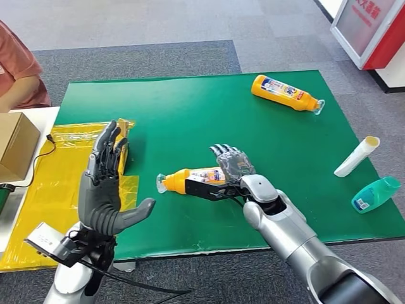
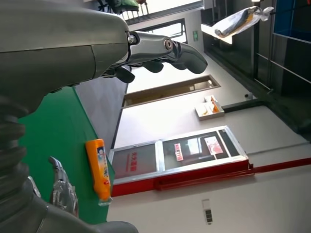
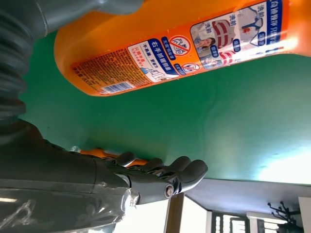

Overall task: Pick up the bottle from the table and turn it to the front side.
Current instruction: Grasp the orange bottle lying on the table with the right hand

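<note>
An orange bottle (image 1: 198,179) lies on its side on the green mat (image 1: 191,114), its clear cap toward the left. My right hand (image 1: 231,166) is at the bottle's base end. In the right wrist view the printed label of the bottle (image 3: 176,43) lies between the thumb and the fingers (image 3: 172,177), with a strip of mat between fingers and bottle. My left hand (image 1: 102,183) is raised over the mat's left edge, fingers spread and holding nothing. A second orange bottle (image 1: 286,93) (image 2: 98,168) lies at the far right of the mat.
A white tube (image 1: 357,156) and a teal bottle (image 1: 376,193) lie at the mat's right edge. A yellow plastic sheet (image 1: 62,183) and a cardboard box (image 1: 16,145) are on the left, with a person's arm (image 1: 19,69) beyond them. A red-and-white sign (image 1: 373,25) stands far right.
</note>
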`<action>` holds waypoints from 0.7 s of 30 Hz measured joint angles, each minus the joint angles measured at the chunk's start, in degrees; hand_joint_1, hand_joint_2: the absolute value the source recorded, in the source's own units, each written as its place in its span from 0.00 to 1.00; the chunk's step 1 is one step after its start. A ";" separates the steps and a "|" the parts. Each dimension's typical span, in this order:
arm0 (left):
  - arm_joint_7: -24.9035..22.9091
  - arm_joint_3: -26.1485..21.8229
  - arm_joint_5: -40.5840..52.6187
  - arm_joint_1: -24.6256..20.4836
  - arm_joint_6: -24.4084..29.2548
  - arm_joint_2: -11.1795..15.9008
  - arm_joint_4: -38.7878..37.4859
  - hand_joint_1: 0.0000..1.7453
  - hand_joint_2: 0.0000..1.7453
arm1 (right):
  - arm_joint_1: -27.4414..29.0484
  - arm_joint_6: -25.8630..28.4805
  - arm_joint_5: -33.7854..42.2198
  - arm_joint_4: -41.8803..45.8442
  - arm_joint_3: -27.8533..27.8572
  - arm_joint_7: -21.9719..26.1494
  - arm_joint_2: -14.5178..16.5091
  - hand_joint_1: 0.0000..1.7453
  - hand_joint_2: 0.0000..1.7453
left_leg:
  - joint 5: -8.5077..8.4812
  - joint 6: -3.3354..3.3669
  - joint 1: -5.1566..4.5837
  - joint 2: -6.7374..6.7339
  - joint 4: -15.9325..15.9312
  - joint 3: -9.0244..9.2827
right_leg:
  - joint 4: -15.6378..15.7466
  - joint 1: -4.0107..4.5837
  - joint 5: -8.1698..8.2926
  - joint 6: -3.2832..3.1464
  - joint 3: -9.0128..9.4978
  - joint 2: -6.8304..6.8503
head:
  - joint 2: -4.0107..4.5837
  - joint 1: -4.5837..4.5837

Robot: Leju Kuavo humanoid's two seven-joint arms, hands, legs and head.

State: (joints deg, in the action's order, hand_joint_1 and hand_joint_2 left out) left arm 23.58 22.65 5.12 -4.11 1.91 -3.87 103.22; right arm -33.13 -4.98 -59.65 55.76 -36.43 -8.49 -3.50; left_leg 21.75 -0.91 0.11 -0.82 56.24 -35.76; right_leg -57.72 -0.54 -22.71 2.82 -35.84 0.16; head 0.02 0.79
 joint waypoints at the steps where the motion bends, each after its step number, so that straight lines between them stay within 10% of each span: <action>1: 0.00 0.04 -0.05 -0.04 -0.01 -0.01 -0.11 0.00 1.00 | -0.15 -0.06 0.04 -0.39 -0.15 -0.02 0.00 0.00 1.00 | 0.00 0.00 0.00 0.00 0.00 0.00 | 0.00 0.00 0.00 0.00 0.00 0.00 | 0.00 0.00; 21: -0.87 1.09 -3.80 -3.62 0.57 0.24 -0.67 0.00 1.00 | -8.88 -7.58 -2.76 -14.12 -6.70 -1.55 0.57 0.00 1.00 | -0.02 -0.01 0.00 0.00 0.01 -0.01 | -0.01 0.00 0.02 0.01 0.01 0.00 | 0.00 -0.01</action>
State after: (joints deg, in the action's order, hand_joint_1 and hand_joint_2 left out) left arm 22.71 23.74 1.32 -7.73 2.47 -3.63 102.55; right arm -42.01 -12.57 -62.41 41.63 -43.13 -10.04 -2.93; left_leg 21.73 -0.92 0.11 -0.82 56.25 -35.77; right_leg -57.72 -0.54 -22.69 2.83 -35.83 0.16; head 0.02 0.78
